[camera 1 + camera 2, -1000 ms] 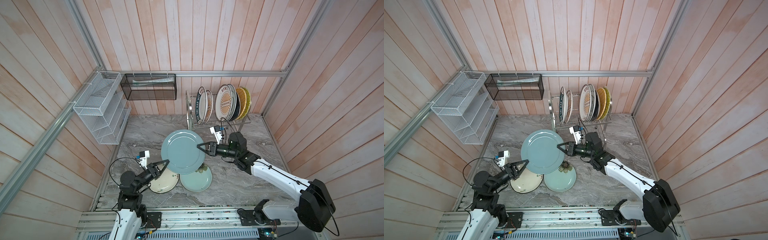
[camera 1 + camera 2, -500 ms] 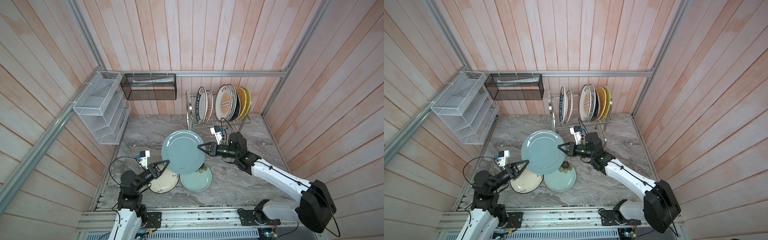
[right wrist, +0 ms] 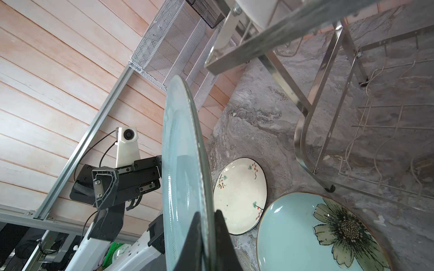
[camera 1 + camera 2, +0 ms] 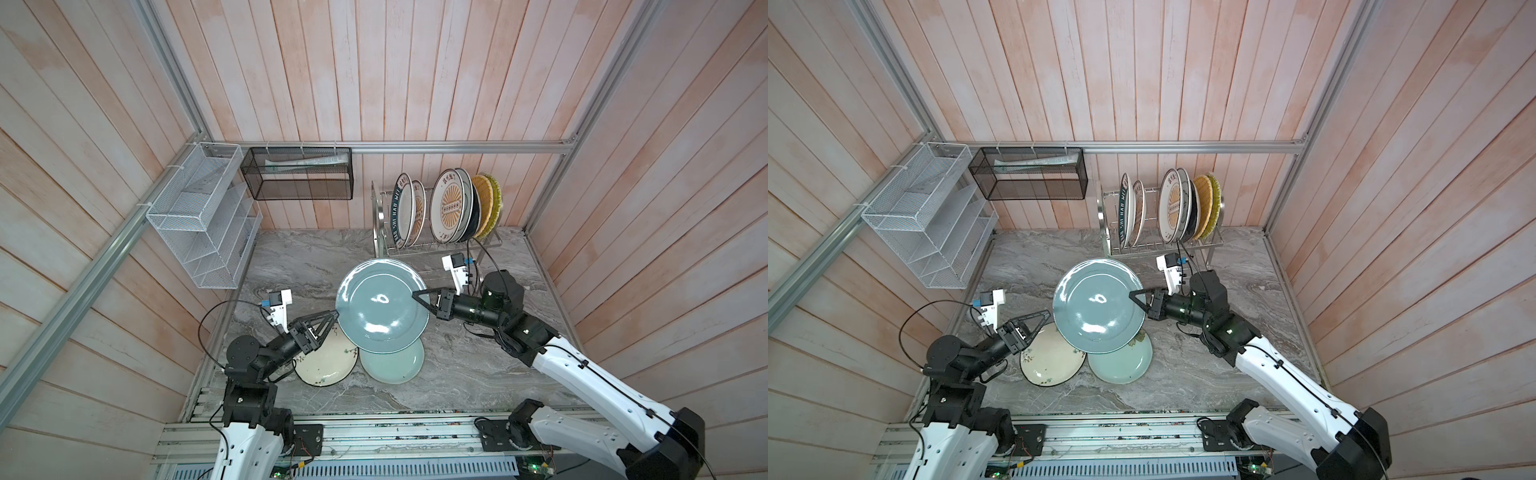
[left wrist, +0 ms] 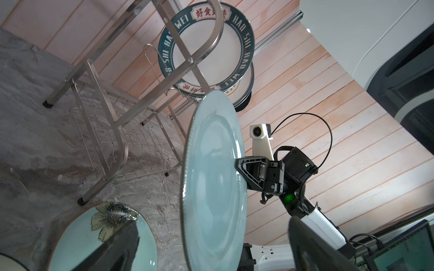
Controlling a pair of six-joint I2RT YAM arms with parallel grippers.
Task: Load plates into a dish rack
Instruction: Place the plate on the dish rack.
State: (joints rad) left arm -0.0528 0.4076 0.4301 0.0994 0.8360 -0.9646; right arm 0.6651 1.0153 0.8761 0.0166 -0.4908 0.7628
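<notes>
1. Lettered plate, upright in the dish rack: rim reads "HAO SHI HAO WEI".
2. Grey-blue plate: glossy, ribbed rim, tilted above the desk just before the rack. My right tool clamps its rim.
3. My left tool: spread wide at the opposite rim.
4. Cream plate and flowered plate: flat on the desk, farther from the rack.

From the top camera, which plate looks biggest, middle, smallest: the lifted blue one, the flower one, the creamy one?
1. The glossy grey-blue round plate: largest, though lifted nearer the camera.
2 and 3. The pale turquoise flower plate and cream floral plate look alike; both partly covered.
</notes>
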